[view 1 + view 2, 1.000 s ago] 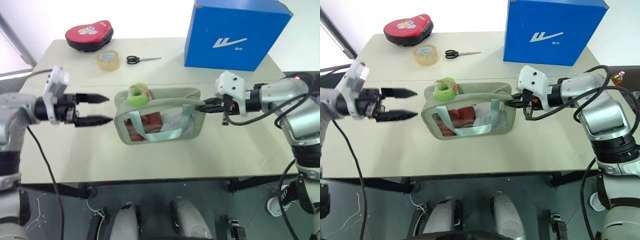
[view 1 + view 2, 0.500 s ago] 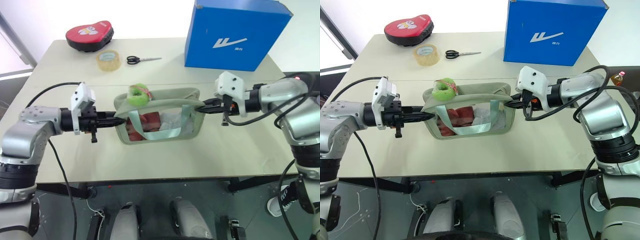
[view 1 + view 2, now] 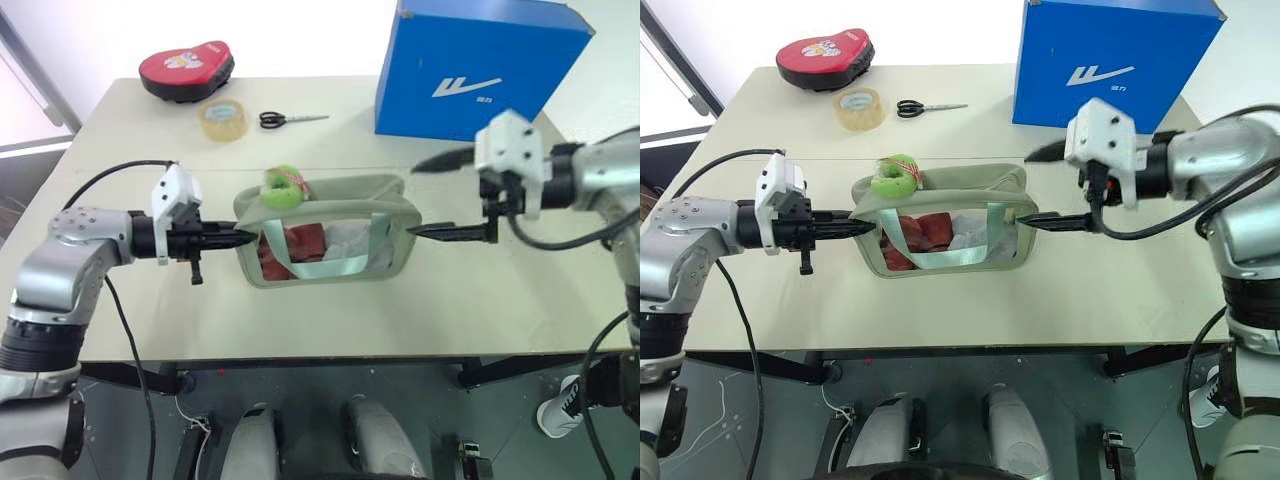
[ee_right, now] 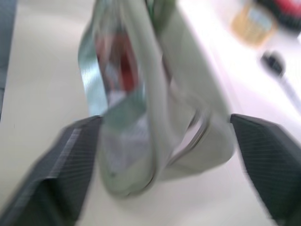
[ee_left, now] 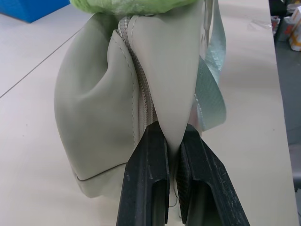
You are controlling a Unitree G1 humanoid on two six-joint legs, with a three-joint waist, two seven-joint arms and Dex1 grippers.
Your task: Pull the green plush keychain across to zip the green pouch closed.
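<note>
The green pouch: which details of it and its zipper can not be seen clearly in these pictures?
- Zipper slider: in the head views the green plush keychain covers it on the green pouch.
- Contents: red and white shapes behind the clear window, too small to identify.
- Pouch's far end: right wrist view is motion-blurred.
- Keychain in left wrist view: cut off by the top edge.

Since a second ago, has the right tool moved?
Yes. The right tool has let go of the pouch and opened, its upper finger now up near the blue box.

silver arms (image 3: 60, 265), black tools (image 3: 225, 239), black cables (image 3: 125, 330)
</note>
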